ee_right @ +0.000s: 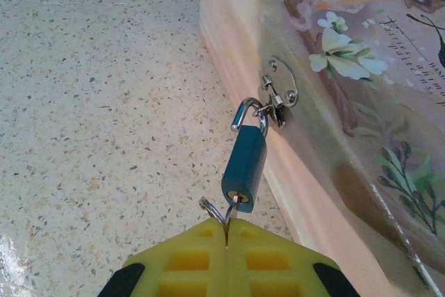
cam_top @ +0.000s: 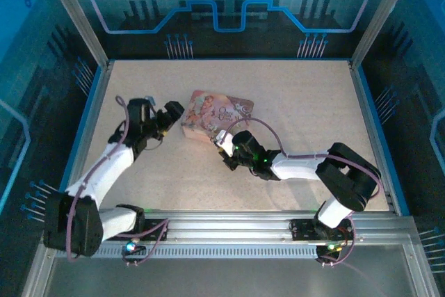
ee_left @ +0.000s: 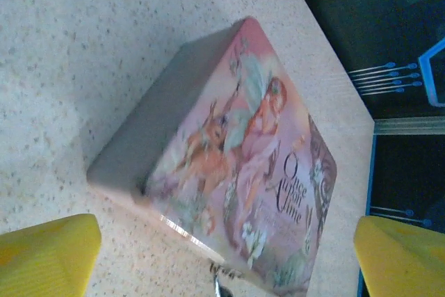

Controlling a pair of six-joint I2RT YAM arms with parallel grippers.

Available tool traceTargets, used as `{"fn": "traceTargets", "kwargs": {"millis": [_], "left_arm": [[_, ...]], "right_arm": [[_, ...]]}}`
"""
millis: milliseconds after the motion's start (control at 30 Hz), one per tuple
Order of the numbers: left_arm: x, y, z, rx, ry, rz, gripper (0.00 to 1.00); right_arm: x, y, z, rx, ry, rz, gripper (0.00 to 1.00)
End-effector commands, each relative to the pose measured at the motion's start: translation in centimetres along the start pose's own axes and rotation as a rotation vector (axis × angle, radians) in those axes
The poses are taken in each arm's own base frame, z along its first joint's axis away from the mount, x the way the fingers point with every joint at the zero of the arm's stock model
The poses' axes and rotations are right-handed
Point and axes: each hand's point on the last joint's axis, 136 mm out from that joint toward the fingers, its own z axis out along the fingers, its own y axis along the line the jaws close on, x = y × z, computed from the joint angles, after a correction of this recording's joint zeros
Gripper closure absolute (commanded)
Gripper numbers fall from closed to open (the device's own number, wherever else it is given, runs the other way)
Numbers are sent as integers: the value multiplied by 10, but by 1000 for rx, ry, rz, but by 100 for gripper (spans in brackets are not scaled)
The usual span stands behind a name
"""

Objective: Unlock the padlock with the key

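The right end effector (ee_right: pixel 227 227) is clenched, its yellow fingers (ee_right: pixel 188 262) pressed flat together on the key (ee_right: pixel 230 211). Only a sliver of the key shows between the fingertips and the keyhole on the bottom face of the padlock (ee_right: pixel 245 163). A small wire ring (ee_right: pixel 207 206) sticks out just left of it. The padlock body (it looks teal in this light) runs from the fingertips up to a metal hasp (ee_right: pixel 279 95) on the side wall of the box (ee_right: pixel 334 60). The shackle (ee_right: pixel 247 112) is hooked through the hasp. I cannot tell whether the shackle's free leg is seated in the body or sprung out. The padlock lies close along the box's wall, above the speckled worktop (ee_right: pixel 90 102).

From above, the box sits near the middle of the worktop, with the right arm reaching in to its near long side. The left end effector (cam_top: pixel 165 117) is released, its fingers spread wide just beside the box's left end. In the left wrist view the two yellow fingers (ee_left: pixel 45 255) stand well apart, and neither touches the box.
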Motion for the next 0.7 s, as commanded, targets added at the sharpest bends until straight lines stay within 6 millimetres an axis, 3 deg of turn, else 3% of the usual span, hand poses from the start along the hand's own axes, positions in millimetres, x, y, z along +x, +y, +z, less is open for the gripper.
{"fn": "traceTargets", "kwargs": {"millis": [0,200,400,533,667], "left_arm": [[-2,0,13,-79,156,244,2],[-33,-14,82,-97,250,361,1],[-40,-13,136,-149,316,438,1],[-34,-10,155,-138,369,426,1],[-25,-7,157,-123,396,425,2]], "right_arm": [[7,0,3,-15,18,34,100],[8,3,5,-24,23,51,100],[8,5,6,-26,21,56,100],[8,5,7,-26,27,59,100],[12,6,8,-25,38,64,100]]}}
